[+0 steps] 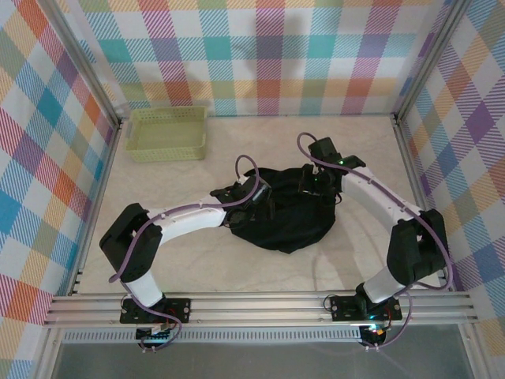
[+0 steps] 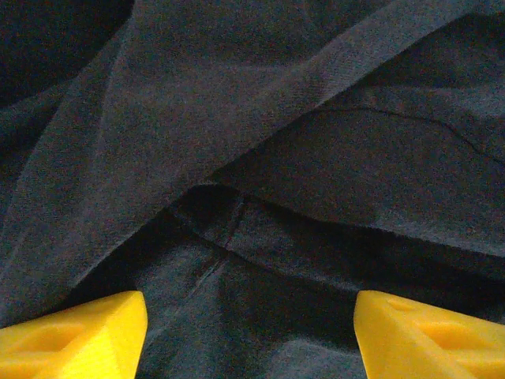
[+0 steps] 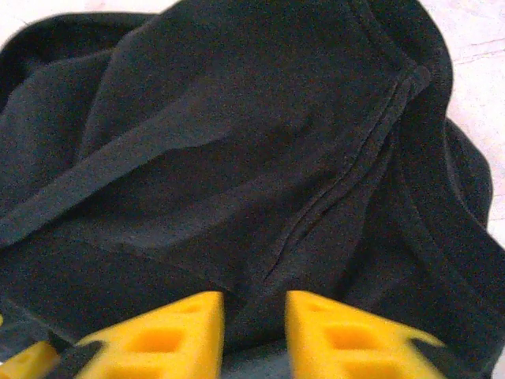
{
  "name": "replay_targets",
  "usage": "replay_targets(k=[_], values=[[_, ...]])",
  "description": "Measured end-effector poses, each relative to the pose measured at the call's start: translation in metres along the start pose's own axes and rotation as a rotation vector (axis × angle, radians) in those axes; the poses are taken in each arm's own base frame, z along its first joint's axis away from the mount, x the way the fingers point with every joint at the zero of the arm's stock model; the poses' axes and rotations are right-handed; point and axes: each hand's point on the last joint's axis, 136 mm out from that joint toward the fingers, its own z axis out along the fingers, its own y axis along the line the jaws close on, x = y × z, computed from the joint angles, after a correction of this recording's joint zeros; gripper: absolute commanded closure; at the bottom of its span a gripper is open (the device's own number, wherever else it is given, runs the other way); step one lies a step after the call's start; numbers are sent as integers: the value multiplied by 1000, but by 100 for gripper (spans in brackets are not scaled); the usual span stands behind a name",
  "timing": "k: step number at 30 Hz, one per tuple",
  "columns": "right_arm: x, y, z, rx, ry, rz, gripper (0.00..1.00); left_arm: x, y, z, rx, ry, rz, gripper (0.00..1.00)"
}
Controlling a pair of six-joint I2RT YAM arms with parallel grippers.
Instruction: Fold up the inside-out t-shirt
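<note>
The inside-out t-shirt [image 1: 286, 215] is a crumpled black heap in the middle of the table, with seams and folds facing up [image 3: 237, 142]. My left gripper [image 1: 254, 194] hovers over the heap's left part. Its yellow fingertips [image 2: 79, 335] stand far apart, open, with loose cloth [image 2: 260, 158] below and between them and nothing pinched. My right gripper [image 1: 319, 186] is over the heap's upper right part. Its yellow fingers [image 3: 158, 335] are a narrow gap apart, open, and a stitched seam of the shirt runs into that gap [image 3: 254, 324].
A pale yellow-green lattice basket [image 1: 168, 133] stands at the back left, well away from the shirt. Bare beige table [image 1: 197, 260] lies around the heap. Checked walls close in the back and both sides; a metal rail [image 1: 260, 306] runs along the near edge.
</note>
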Motion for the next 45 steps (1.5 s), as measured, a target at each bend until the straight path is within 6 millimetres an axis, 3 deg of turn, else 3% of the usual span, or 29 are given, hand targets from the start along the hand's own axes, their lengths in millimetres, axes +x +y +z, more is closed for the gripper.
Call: replay_targets(k=[7, 14, 20, 24, 28, 33, 36, 40, 45], values=[[11, -7, 22, 53, 67, 10, 54, -2, -2, 0, 8, -8, -3, 29], [18, -7, 38, 77, 110, 3, 60, 5, 4, 4, -3, 4, -6, 28], [21, -11, 46, 99, 125, 3, 90, 6, 4, 4, -3, 6, -11, 27], [20, -10, 44, 105, 114, -4, 100, 6, 4, 4, -2, 7, -17, 24], [15, -1, 28, 81, 69, -23, 100, 6, 4, 4, 2, 9, -26, 22], [-2, 22, -31, -28, -91, -42, 100, 0, 7, 3, 4, 7, -75, 24], [-6, 29, -53, -77, -158, -46, 100, -9, 7, 0, 3, -6, -106, 27], [0, 28, -53, -86, -163, -45, 100, -21, -3, 1, 11, -17, -131, 31], [17, 25, -44, -81, -138, -60, 100, -19, -1, 20, -26, 6, -143, 38]])
